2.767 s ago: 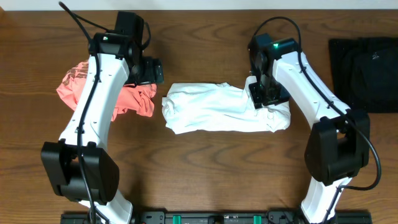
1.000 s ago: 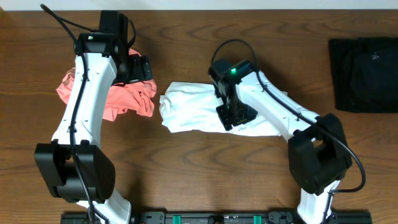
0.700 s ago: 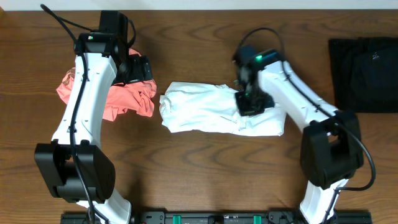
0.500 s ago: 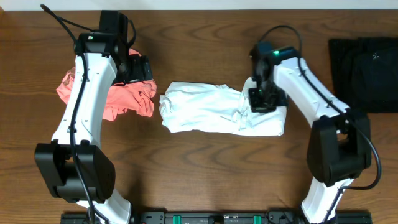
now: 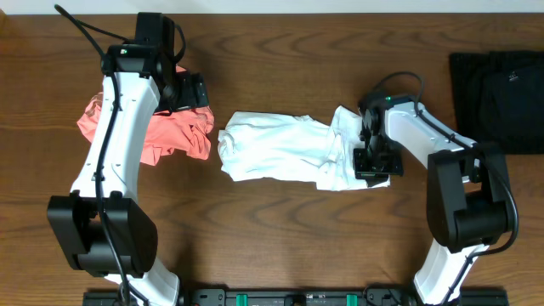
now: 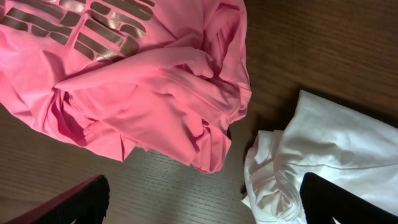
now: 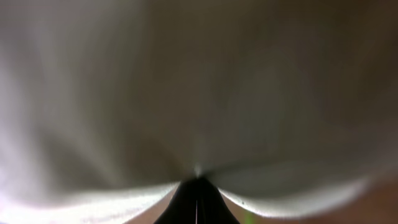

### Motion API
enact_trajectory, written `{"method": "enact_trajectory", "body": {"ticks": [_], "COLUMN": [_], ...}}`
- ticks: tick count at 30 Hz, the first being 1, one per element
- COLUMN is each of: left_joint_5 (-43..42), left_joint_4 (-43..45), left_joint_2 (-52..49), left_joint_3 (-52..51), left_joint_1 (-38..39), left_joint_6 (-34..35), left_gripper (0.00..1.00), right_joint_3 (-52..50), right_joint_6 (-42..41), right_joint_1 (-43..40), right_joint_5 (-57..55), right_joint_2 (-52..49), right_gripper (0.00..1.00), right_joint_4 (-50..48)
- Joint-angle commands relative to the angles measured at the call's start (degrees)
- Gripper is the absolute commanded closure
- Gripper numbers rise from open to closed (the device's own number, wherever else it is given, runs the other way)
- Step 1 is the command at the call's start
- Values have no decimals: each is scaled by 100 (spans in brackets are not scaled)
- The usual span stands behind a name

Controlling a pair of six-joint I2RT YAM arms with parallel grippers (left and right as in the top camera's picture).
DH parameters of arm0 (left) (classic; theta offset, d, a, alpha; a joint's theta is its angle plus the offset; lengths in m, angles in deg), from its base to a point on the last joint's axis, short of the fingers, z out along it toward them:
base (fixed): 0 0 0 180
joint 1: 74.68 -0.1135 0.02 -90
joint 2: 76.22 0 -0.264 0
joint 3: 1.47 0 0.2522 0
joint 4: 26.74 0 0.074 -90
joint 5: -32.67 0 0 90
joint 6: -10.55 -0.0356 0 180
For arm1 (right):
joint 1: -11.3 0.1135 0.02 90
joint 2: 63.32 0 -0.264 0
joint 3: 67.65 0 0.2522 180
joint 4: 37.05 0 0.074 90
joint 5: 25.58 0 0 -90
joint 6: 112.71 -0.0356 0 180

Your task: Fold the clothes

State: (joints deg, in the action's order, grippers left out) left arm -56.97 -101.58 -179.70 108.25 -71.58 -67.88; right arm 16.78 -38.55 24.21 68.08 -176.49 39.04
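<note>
The white T-shirt (image 5: 280, 149) lies bunched lengthwise across the middle of the table. My right gripper (image 5: 371, 161) is at its right end, shut on a pinch of the white fabric. In the right wrist view that fabric (image 7: 186, 93) fills the frame and folds into the closed right gripper (image 7: 198, 199). The coral-pink shirt (image 5: 174, 136) sits crumpled to the left, its pale lettering up. My left gripper (image 5: 191, 92) hovers open over the gap between the two shirts. The left wrist view shows the pink shirt (image 6: 143, 93), the white shirt's left end (image 6: 323, 155) and bare wood under the left gripper (image 6: 205, 211).
A black folded garment (image 5: 497, 89) lies at the far right edge of the wooden table (image 5: 280, 238). The arm bases stand along the front edge.
My right gripper moved from the shirt's middle to its right end and shut on the fabric, dragging that end into a bunch. The left arm has stayed in place.
</note>
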Motion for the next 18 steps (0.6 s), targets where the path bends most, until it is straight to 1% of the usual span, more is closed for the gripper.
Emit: {"method": "enact_trajectory", "body": {"ticks": [1,6,14,18], "left_joint_5": [4,4,4,4], "left_joint_4": [-7,-4,-2,-2], "left_joint_2": [61,61,61,61], "left_joint_3": [81,81,81,81], "left_joint_1": [-17,-17,-17,-17], "left_joint_6": [-76,-76,-74,-74], "left_gripper": [2,2,2,2], "right_joint_3": [-238,-361,-361,-361], "right_joint_6": [-90,-72,619,675], "right_joint_1": [-22,-101,-629,-901], "right_joint_5": [46,-63,-96,-299], "right_joint_2": [125,125,125,116], "right_gripper": [99,99,99,99], "right_joint_4": [-299,-758,-1298,-1373]}}
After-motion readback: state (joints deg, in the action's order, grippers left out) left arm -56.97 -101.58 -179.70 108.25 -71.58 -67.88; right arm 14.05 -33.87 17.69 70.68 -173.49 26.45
